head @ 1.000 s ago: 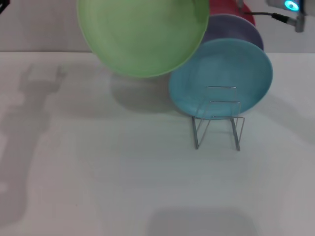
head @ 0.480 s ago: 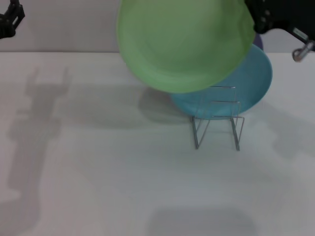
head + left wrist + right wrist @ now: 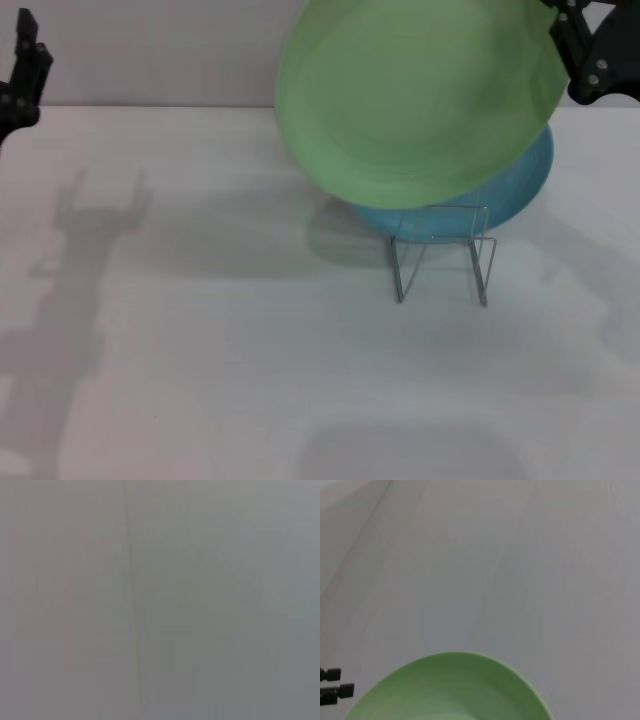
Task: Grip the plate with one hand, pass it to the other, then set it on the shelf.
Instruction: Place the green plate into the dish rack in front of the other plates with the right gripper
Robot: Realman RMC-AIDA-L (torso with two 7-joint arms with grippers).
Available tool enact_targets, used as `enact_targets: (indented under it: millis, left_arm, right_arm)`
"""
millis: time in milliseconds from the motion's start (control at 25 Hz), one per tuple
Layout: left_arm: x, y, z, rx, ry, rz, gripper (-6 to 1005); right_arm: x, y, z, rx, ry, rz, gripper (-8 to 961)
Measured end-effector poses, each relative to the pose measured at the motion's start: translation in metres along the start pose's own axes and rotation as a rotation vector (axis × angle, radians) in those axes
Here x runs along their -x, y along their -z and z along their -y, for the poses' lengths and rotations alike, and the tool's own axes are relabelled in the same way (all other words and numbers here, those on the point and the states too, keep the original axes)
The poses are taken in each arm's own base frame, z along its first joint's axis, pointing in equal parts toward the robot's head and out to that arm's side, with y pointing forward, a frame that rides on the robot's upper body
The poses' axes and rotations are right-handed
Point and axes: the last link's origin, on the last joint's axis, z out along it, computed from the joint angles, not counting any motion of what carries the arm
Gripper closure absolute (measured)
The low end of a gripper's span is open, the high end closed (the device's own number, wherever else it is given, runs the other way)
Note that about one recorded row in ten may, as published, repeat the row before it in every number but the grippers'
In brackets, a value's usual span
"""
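The light green plate [image 3: 420,100] hangs tilted in the air at the top right of the head view, above the wire shelf [image 3: 441,256]. My right gripper [image 3: 583,52] is shut on the plate's right rim. The plate's edge also shows in the right wrist view [image 3: 450,690]. My left gripper [image 3: 28,60] is at the far left, well apart from the plate, fingers open and empty. It shows small in the right wrist view [image 3: 332,689]. The left wrist view shows only blank grey.
A turquoise-blue plate [image 3: 525,180] leans right behind the shelf, mostly covered by the green plate. The white table [image 3: 200,350] stretches in front and to the left. A grey wall runs along the back.
The green plate has moved right and a little down with my right gripper, now over the shelf. My left gripper has drawn apart from it at the far left.
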Motion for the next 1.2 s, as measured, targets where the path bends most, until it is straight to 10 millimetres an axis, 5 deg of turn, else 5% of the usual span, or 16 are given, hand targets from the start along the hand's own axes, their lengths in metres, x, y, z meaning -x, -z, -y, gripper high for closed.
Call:
enact_targets:
  millis: [440, 1200]
  left_arm:
    - [0.015, 0.022, 0.015, 0.004, -0.006, 0.075, 193]
    - [0.021, 0.034, 0.005, 0.053, 0.012, 0.126, 194]
  right_arm:
    - [-0.005, 0.014, 0.007, 0.041, 0.124, -0.051, 928]
    - [-0.018, 0.032, 0.01, 0.026, 0.279, -0.122, 929]
